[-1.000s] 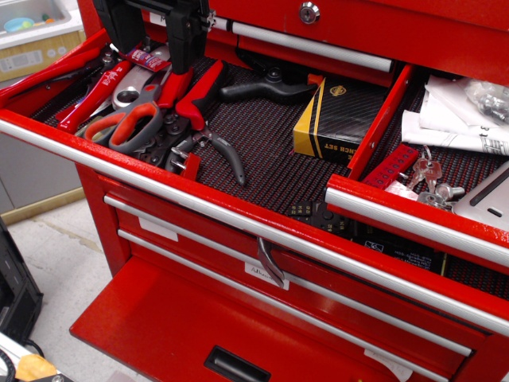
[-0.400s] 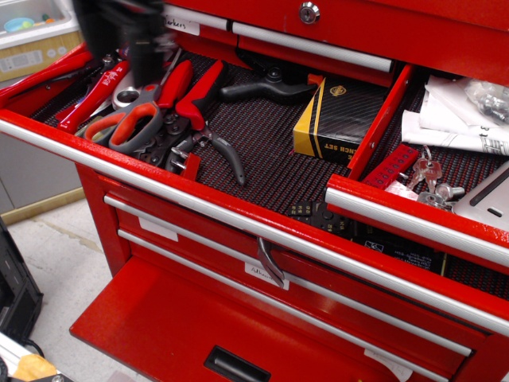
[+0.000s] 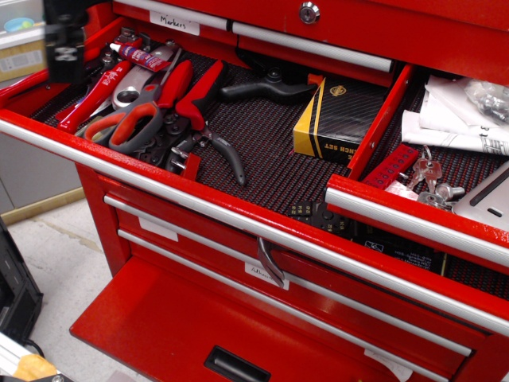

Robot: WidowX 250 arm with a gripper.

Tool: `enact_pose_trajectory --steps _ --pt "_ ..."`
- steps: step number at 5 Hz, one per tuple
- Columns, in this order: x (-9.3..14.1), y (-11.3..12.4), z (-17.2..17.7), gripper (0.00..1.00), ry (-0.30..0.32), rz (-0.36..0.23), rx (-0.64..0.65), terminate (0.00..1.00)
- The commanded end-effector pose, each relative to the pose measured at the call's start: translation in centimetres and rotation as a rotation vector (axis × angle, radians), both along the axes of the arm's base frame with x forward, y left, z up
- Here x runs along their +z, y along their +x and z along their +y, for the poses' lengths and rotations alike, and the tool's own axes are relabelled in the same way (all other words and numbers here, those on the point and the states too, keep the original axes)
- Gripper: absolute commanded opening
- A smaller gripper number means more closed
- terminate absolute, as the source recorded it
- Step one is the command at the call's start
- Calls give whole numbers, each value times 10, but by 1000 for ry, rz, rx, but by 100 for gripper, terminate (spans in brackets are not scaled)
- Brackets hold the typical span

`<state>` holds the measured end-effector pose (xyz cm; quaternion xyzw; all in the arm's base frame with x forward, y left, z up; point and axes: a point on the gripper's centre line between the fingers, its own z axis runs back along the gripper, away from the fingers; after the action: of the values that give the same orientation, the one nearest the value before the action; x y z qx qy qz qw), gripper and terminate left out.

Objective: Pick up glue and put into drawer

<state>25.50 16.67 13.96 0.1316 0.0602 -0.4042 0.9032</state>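
The glue (image 3: pixel 143 56), a small red tube with a white and dark blue label, lies at the back left of the open top drawer (image 3: pixel 262 151), resting among the tools. My gripper (image 3: pixel 64 46) shows as a blurred black body at the far left edge, left of the glue and apart from it. Nothing shows in it. Its fingers are too blurred to read as open or shut.
Red-handled scissors (image 3: pixel 131 123) and red-handled pliers (image 3: pixel 195 99) lie just in front of the glue. A black and yellow box (image 3: pixel 338 115) sits mid-drawer by a red divider (image 3: pixel 380 119). Keys (image 3: pixel 429 175) and papers (image 3: pixel 453 119) lie on the right. The lower drawers are shut.
My gripper has moved left, from above the scissors and pliers to the drawer's left edge. The glue stays lying in the drawer, now uncovered.
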Motion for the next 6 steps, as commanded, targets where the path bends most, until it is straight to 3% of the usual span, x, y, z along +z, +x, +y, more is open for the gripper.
enact_pose_trajectory --steps 1,2,3,6 --pt "7 47 33 100 180 -54 -454 0" --pt "5 72 39 100 236 -77 -704 0" --pt "-2 95 41 100 254 -89 -917 0" --pt "-35 130 37 100 288 -64 -1028 0"
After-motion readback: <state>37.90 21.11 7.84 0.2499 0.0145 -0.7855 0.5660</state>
